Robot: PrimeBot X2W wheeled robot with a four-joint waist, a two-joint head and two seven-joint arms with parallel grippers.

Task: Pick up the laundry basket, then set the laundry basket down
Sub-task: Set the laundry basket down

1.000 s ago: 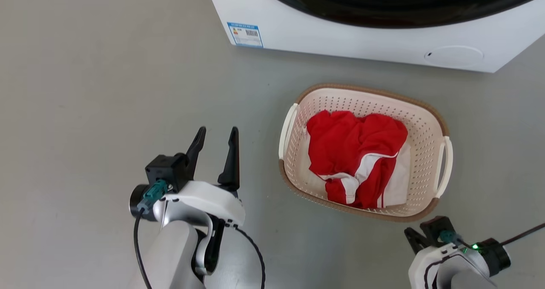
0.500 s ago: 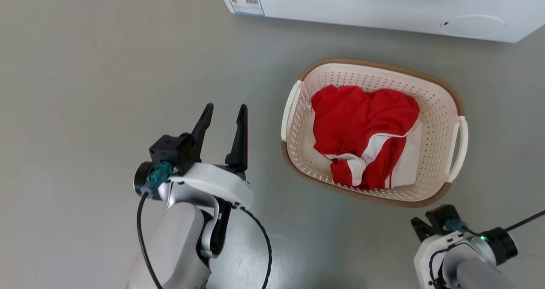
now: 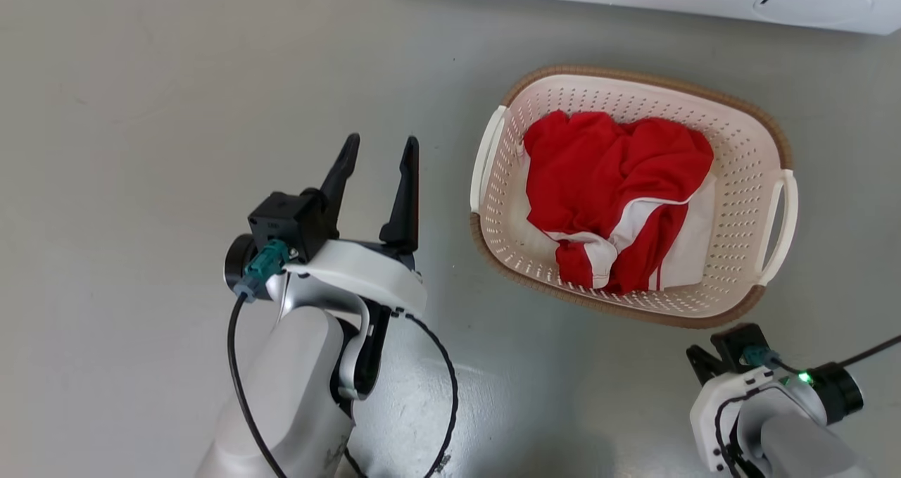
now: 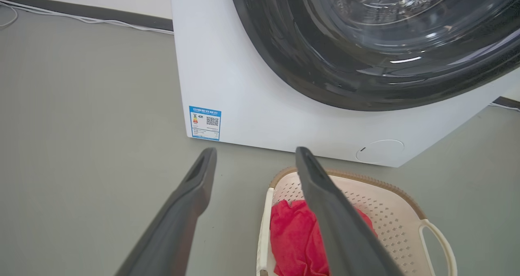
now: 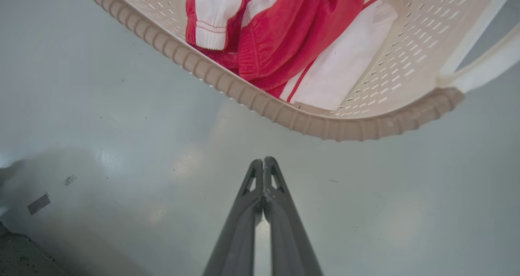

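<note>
Straight ahead of the left gripper's [image 4: 256,151] parted, empty jaws stands the white washing machine [image 4: 243,85]. The laundry basket [image 3: 740,182] sits on the grey floor [image 3: 141,112] near their right side, holding a red-and-white garment [image 3: 612,175]. Its brown rim lies just beyond the right gripper's [image 5: 264,159] jaws, pressed together on nothing.

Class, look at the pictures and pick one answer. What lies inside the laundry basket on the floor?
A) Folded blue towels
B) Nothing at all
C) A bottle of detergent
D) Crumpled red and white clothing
D: the laundry basket holds a crumpled red and white garment, seen in the head view and in both wrist views.
</note>
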